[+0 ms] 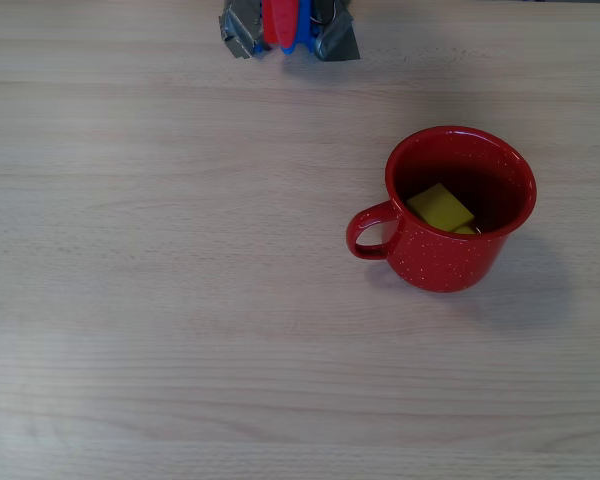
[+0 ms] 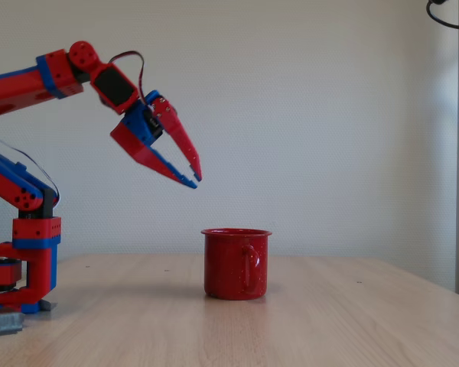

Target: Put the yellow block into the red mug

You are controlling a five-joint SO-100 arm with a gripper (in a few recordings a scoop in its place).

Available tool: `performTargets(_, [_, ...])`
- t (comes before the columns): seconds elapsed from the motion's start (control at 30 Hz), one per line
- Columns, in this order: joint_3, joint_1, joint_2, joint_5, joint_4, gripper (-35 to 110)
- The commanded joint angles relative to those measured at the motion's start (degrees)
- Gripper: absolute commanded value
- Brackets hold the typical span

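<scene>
In the fixed view the pincer [image 2: 193, 180] is hanging in the air high above the tabletop [image 2: 329, 321], pointing down toward four o'clock, its red and blue fingers closing to a near-touching tip with nothing between them, so it is clenched and carrying nothing. It is sitting up and toward ten o'clock from the red mug [image 2: 236, 264], well apart from it and not over its mouth. The red and blue arm [image 2: 30, 84] is reaching in from the nine o'clock edge of that view, with its base [image 2: 27, 267] standing on the tabletop at about eight o'clock. In the overhead view part of the pincer [image 1: 285, 28] is showing at the twelve o'clock edge, on grey brackets. The red mug [image 1: 458, 208] is standing upright on the pale wooden tabletop [image 1: 180, 300] at about three o'clock of the overhead view, its loop handle pointing toward nine o'clock, tiny white speckles showing on its outer wall. The yellow block [image 1: 441, 208] is lying inside the mug, resting tilted on the dark red bottom toward the six o'clock side of the interior. In the fixed view the mug's handle is facing the camera and its wall is hiding the inside.
</scene>
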Motion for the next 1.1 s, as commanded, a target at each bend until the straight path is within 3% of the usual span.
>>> performTargets(0.0, [3.7, -0.4, 5.7, 1.1, 0.4, 0])
performTargets(0.73, [40.5, -1.1, 39.5, -3.0, 5.6, 0])
performTargets(1.07, [43.4, -1.6, 39.5, -3.0, 5.9, 0])
